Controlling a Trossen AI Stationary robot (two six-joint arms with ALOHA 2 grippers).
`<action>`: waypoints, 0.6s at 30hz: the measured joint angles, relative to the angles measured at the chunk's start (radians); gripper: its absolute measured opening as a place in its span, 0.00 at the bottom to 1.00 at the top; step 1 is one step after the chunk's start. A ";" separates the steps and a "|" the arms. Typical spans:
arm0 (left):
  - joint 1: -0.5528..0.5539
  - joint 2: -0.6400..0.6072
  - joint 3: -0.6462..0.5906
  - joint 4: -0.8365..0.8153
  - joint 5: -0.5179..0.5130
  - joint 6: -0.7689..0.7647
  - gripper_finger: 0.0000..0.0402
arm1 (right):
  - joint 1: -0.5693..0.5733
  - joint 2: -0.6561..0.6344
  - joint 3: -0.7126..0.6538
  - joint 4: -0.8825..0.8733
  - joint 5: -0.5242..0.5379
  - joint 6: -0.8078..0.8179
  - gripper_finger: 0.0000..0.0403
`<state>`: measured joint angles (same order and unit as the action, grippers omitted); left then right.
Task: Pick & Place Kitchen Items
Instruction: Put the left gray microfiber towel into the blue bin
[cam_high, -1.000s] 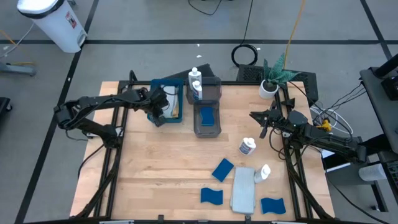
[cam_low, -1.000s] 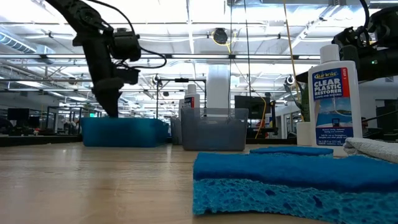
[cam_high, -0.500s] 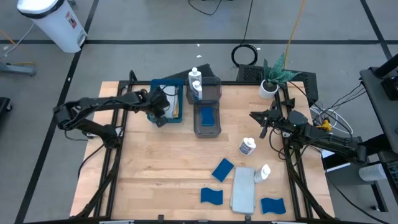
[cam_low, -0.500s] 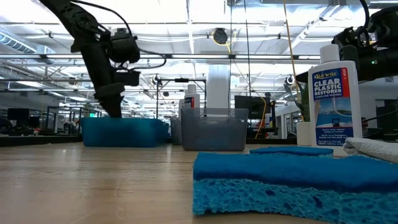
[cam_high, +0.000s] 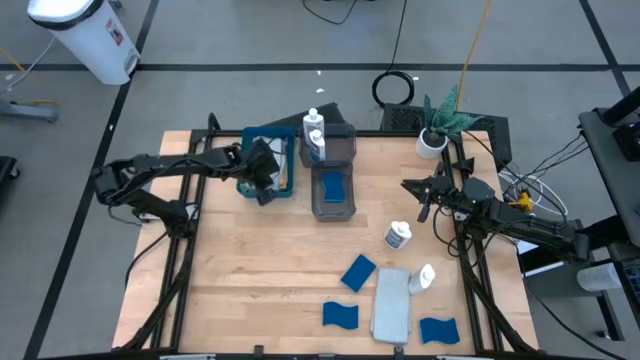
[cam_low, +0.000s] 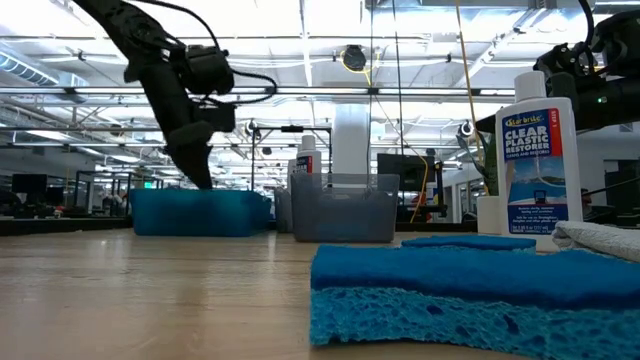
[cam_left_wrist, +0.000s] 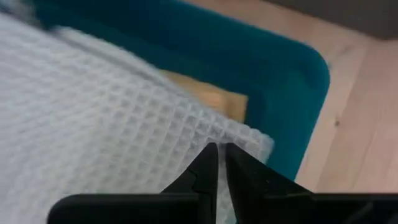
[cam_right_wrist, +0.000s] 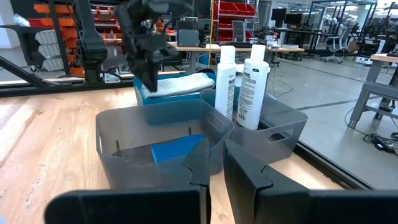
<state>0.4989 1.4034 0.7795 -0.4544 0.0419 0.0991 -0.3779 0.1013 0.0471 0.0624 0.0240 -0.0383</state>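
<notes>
A waffle-weave light grey cloth (cam_left_wrist: 106, 130) lies in the blue flat tray (cam_high: 283, 190) at the table's far edge, with the left gripper (cam_high: 266, 186) right over it, fingers closed on the cloth's edge. Just beside the tray, one grey plastic bin (cam_high: 340, 143) holds two upright white bottles (cam_high: 314, 135); the next bin (cam_high: 333, 207) holds a blue sponge (cam_high: 333, 185). The middle of the wooden table (cam_high: 250, 270) is bare. At the near edge another folded grey cloth (cam_high: 391, 303) lies among three porous sponges (cam_high: 357, 272) and two bottles (cam_high: 397, 236). The right gripper (cam_high: 422, 205) hangs by the right edge, fingers together, empty.
</notes>
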 joint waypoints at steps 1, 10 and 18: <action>-0.005 0.019 0.000 0.001 0.011 0.002 0.09 | 0.000 0.000 0.000 0.000 0.000 0.000 0.05; -0.024 0.079 0.006 -0.001 -0.019 0.034 0.09 | 0.000 0.000 0.000 0.000 0.000 0.000 0.05; -0.023 -0.054 0.042 -0.113 -0.152 0.057 0.09 | 0.000 0.000 0.000 0.000 0.000 0.000 0.05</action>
<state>0.4761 1.3496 0.8211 -0.5672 -0.1097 0.1564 -0.3781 0.1013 0.0474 0.0621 0.0241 -0.0383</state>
